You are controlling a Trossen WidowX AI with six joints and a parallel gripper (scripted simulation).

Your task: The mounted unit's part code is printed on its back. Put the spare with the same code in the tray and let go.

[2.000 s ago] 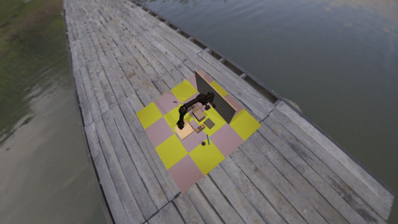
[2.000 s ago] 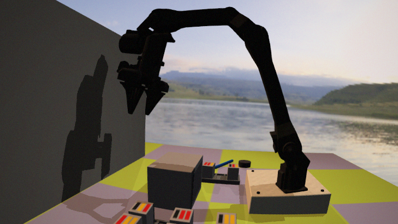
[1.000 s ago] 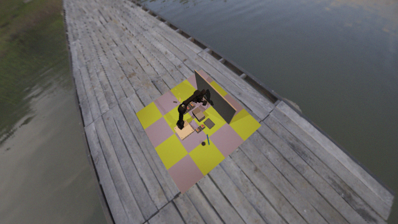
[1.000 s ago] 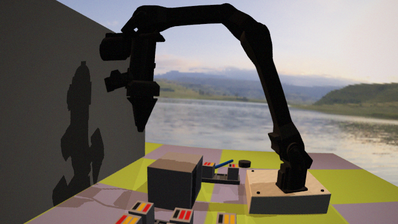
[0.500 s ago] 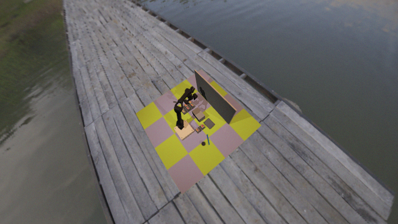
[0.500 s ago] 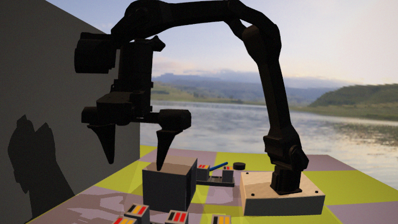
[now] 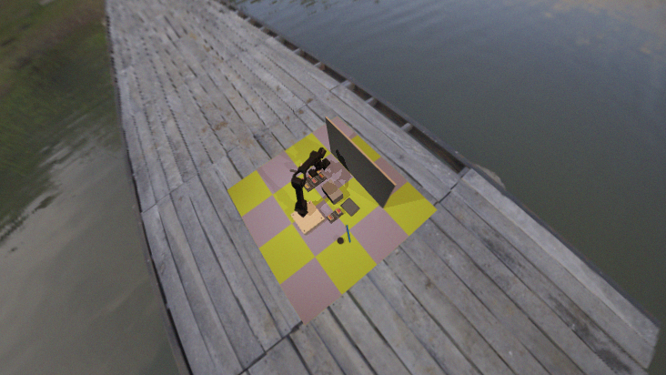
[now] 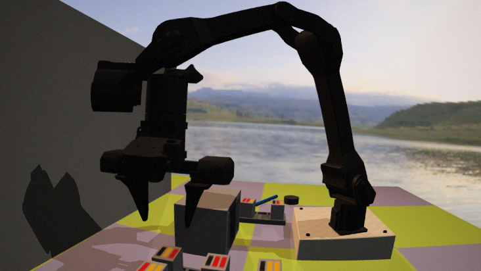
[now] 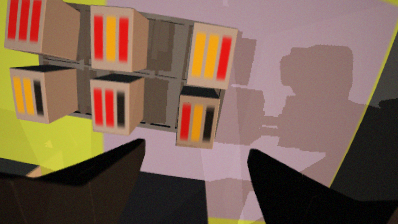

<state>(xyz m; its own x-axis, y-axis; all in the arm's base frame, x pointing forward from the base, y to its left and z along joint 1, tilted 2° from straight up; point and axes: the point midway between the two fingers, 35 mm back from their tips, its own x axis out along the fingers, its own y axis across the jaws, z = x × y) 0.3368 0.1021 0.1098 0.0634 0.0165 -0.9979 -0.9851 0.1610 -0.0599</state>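
- Claw [image 8: 166,215] hangs pointing down, jaws partly open with a clear gap, holding nothing.
- Landmark: rack [image 9: 160,85] of six spares, seen in the wrist view as two rows of three.
- Far row, in wrist-view order: red-red-red spare [image 9: 25,22] at the left end of the rack, red-orange-red spare [image 9: 111,37] mid rack, orange-orange-red spare [image 9: 212,55] at the right end.
- Near row, closer to the claw: orange-orange-black spare [image 9: 29,95] left, red-red-black spare [image 9: 110,105] mid, red-orange-black spare [image 9: 197,120] right.
- All six spares sit in the rack, none lifted.
- The red-orange-black spare is the rack piece nearest the gap between the claw fingers.
- Claw is above the counter [image 9: 300,60], just off the rack's near edge, touching no spare.
- Unit [image 8: 208,221], a dark box with a tan top, stands beyond the rack in the exterior view, just beside the claw's right finger.
- Unit's code face does not show in any view now.
- Tray [image 7: 349,206], a flat dark square, lies well apart from the rack, past the unit in the top view.
- Dark wall [image 7: 358,163] stands behind the rack.
- Arm base [image 8: 343,235] is a tan block to the side of the rack.
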